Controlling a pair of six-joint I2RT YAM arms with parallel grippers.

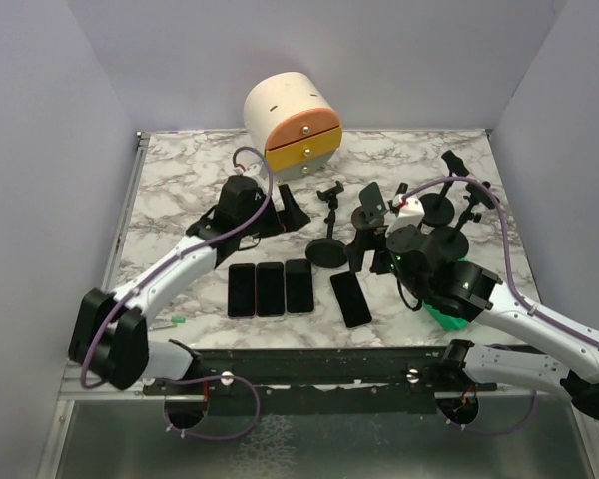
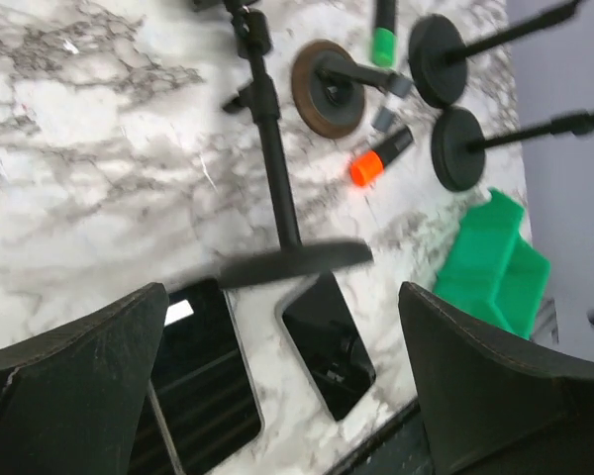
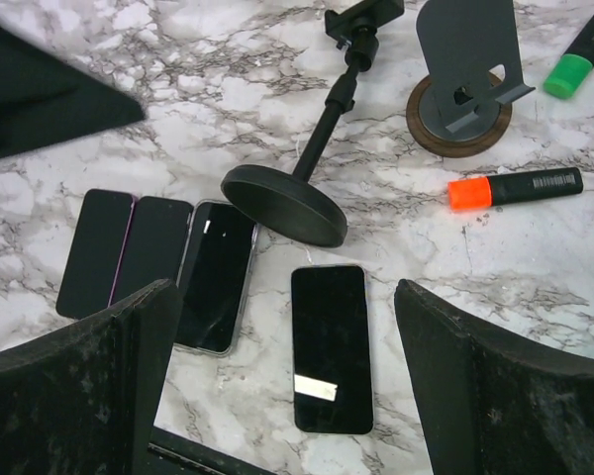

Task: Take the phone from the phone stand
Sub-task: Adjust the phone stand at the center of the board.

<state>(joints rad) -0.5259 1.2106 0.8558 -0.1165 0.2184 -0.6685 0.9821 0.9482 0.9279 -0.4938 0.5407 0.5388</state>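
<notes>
Hovering wide open and empty, the right gripper (image 3: pixel 285 297) frames the phone (image 3: pixel 332 346), which lies flat on the table (image 3: pixel 535 267) just beside the phone stand (image 3: pixel 282 205) base, long axis square to the closing line. The left gripper (image 2: pixel 282 297), also open and empty, sits farther away.

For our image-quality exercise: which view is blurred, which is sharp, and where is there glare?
Left wrist: blurred, with the stand base smeared. Right wrist: sharp, with a bright glare patch on the lone phone. Top external: evenly lit, with soft shadows.
</notes>
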